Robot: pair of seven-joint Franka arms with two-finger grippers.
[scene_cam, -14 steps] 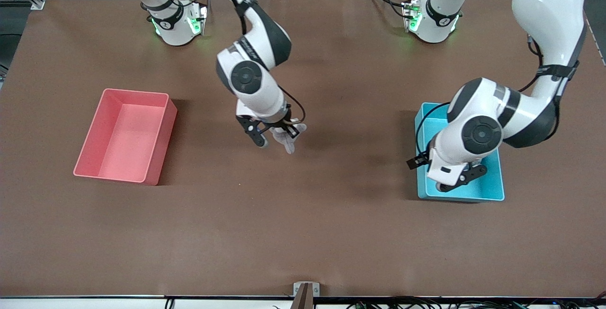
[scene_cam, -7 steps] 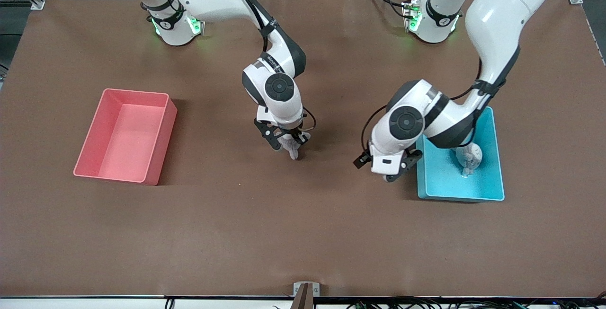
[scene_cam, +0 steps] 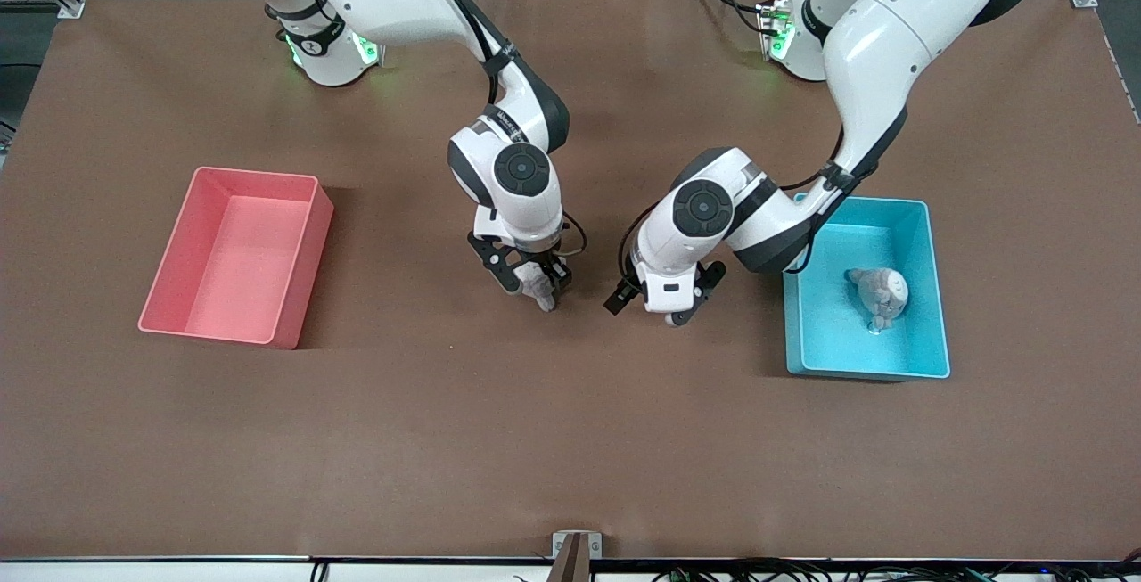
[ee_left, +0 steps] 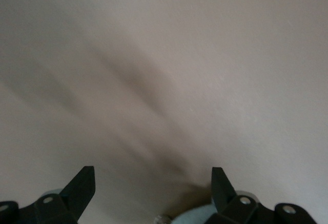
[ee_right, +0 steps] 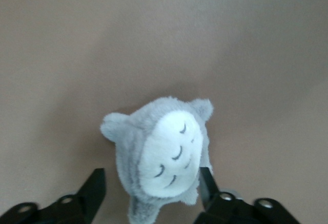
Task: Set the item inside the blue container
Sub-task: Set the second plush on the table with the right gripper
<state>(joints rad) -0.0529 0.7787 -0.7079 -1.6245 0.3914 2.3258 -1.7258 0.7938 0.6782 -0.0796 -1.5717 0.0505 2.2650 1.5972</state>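
Observation:
A small grey plush with a white belly (scene_cam: 541, 294) rests on the brown table near its middle, seen large in the right wrist view (ee_right: 164, 157). My right gripper (scene_cam: 532, 286) stands around it, open; one finger is clear of the fur and the other is close beside it (ee_right: 151, 178). The blue container (scene_cam: 865, 375) sits toward the left arm's end of the table, with another grey plush (scene_cam: 881, 291) lying inside. My left gripper (scene_cam: 670, 313) hangs open and empty (ee_left: 152, 174) over bare table between the first plush and the container.
A pink bin (scene_cam: 169, 283) of the same shape stands toward the right arm's end of the table, with nothing in it. A brown mat covers the whole table.
The left arm swung from over the blue container toward the middle, uncovering the plush inside. The right gripper came down with its plush and spread its fingers.

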